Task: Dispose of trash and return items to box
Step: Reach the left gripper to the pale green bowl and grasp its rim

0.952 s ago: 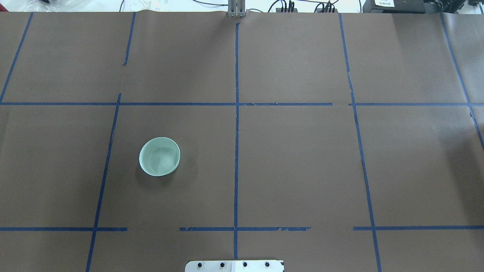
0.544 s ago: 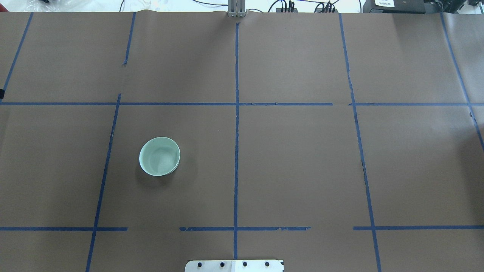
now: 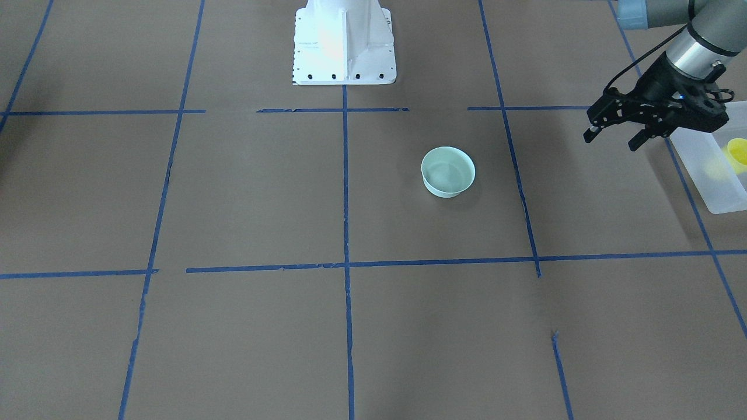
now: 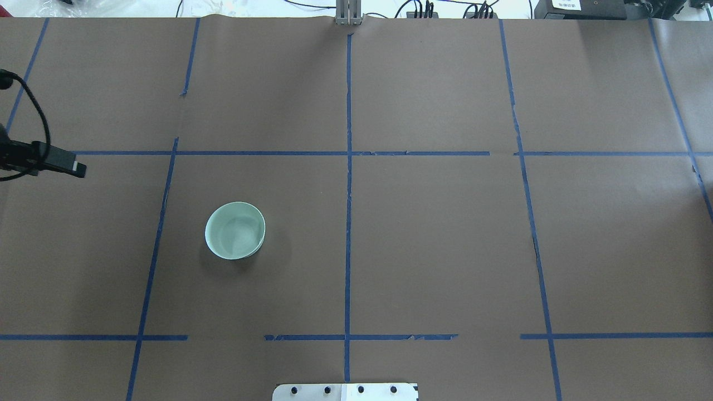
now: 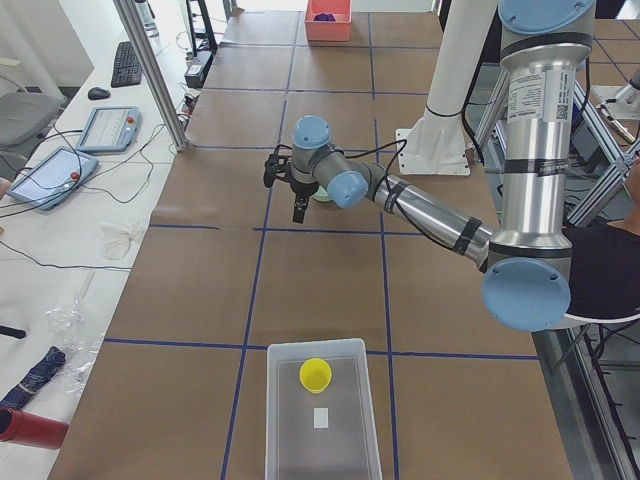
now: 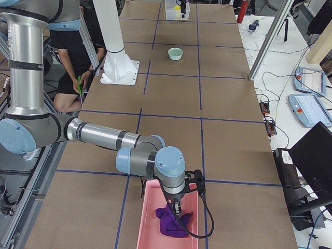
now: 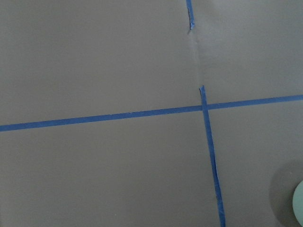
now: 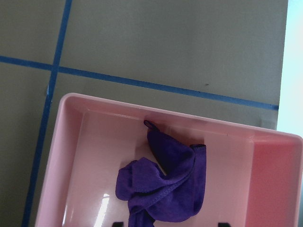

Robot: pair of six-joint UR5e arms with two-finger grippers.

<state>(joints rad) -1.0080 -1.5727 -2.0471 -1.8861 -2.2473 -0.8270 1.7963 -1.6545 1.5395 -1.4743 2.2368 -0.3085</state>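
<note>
The pale mint-green bowl (image 3: 448, 171) stands upright and empty on the brown table, and it also shows in the overhead view (image 4: 235, 230). The yellow cup (image 3: 738, 153) stands inside the frosted-white box (image 3: 718, 195) at the table's end on my left; both show in the exterior left view, cup (image 5: 315, 374) in box (image 5: 320, 450). My left gripper (image 3: 613, 139) is open and empty, in the air between the box and the bowl. My right gripper (image 6: 179, 207) hangs open over a pink bin (image 6: 150, 212) that holds a purple cloth (image 8: 165, 184).
The white robot base (image 3: 344, 41) stands at the table's near middle edge. Blue tape lines divide the brown table cover (image 4: 445, 234) into squares. Tablets and cables lie on a side table (image 6: 311, 88) beyond the far edge.
My left gripper has come into the overhead view from the left edge and moved toward the bowl. The bowl has not moved.
</note>
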